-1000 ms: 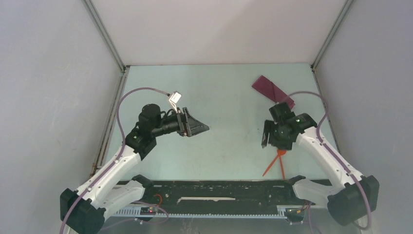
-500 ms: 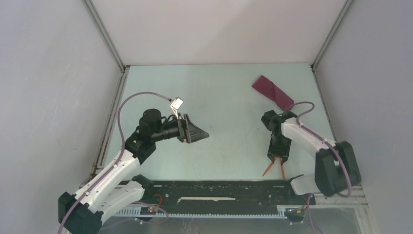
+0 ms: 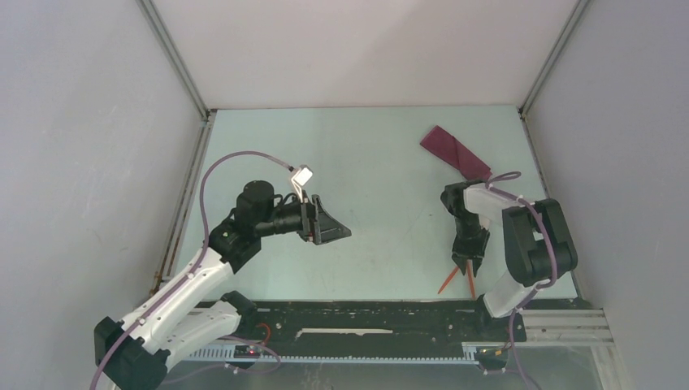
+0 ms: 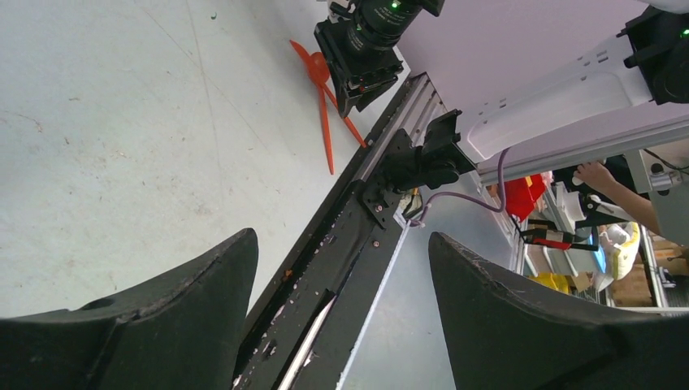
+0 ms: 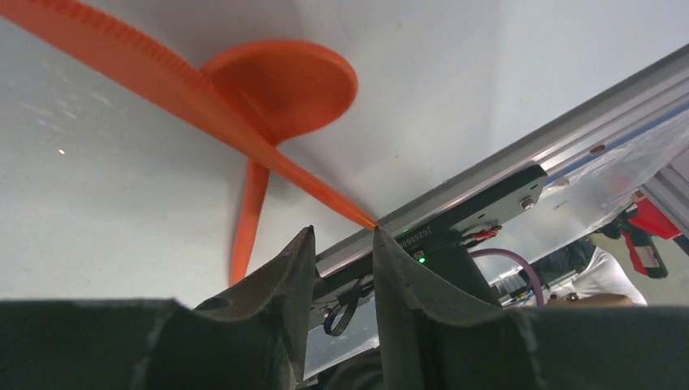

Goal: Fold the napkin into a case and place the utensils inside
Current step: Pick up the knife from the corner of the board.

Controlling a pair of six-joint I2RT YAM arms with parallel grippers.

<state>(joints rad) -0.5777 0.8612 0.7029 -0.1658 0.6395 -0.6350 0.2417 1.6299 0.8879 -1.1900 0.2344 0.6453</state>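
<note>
The napkin lies folded as a narrow plum-purple case (image 3: pixel 455 152) at the far right of the table. The two orange-red utensils (image 3: pixel 445 284) lie crossed near the front rail. In the right wrist view the spoon (image 5: pixel 284 81) lies under the straight stick (image 5: pixel 146 69). My right gripper (image 3: pixel 470 262) points down right over them, with its jaws a narrow gap apart (image 5: pixel 341 231) and nothing between them; the stick's tip meets one fingertip. My left gripper (image 3: pixel 331 232) hovers wide open and empty (image 4: pixel 341 244) at centre-left, far from both.
The black front rail (image 3: pixel 366 313) runs along the near edge, just in front of the utensils. Grey walls close in the table on the left, right and back. The right arm's elbow (image 3: pixel 532 244) is folded close to its base.
The right arm has folded in and its gripper has come down toward the front edge, onto the crossed utensils. The left gripper has drifted slightly toward the front. The case has not moved.
</note>
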